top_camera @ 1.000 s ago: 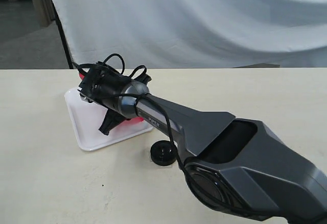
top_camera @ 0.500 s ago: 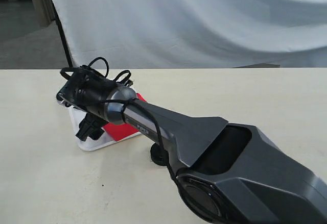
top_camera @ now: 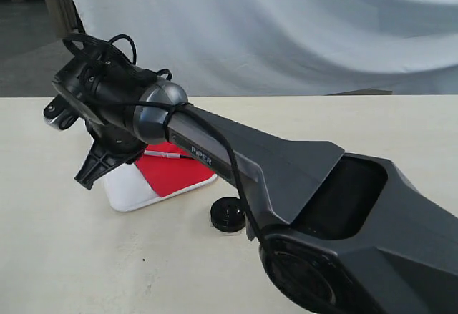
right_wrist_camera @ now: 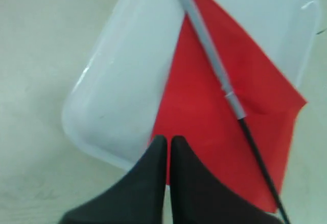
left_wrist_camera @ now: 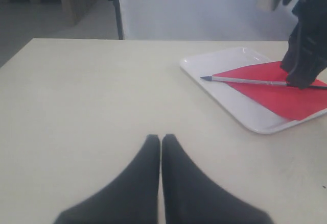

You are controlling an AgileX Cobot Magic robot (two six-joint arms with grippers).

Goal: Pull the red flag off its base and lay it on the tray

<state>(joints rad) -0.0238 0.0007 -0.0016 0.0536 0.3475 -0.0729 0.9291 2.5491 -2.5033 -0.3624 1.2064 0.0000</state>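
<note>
— Spotting small red cloth flag (top_camera: pixel 168 171) w/ black-and-silver stick?
— Lying flat on white rectangular plastic tray (top_camera: pixel 129 191), cloth spilling over rim. Sitting empty just beside tray: small round glossy black plastic base (top_camera: pixel 228 214).
— Checking R gripper (right_wrist_camera: pixel 166 142)?
— Hovering above tray, fingers pressed together, gripping nothing. L gripper (left_wrist_camera: pixel 161 140) hanging over beige tabletop (left_wrist_camera: pixel 76 106), pressed together too.

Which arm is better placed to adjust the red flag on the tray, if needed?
Right. The right tool hangs close above the tray, and its wrist view looks straight onto the red flag. The left tool is over the table, with the tray off to one side. Both are shut.
</note>
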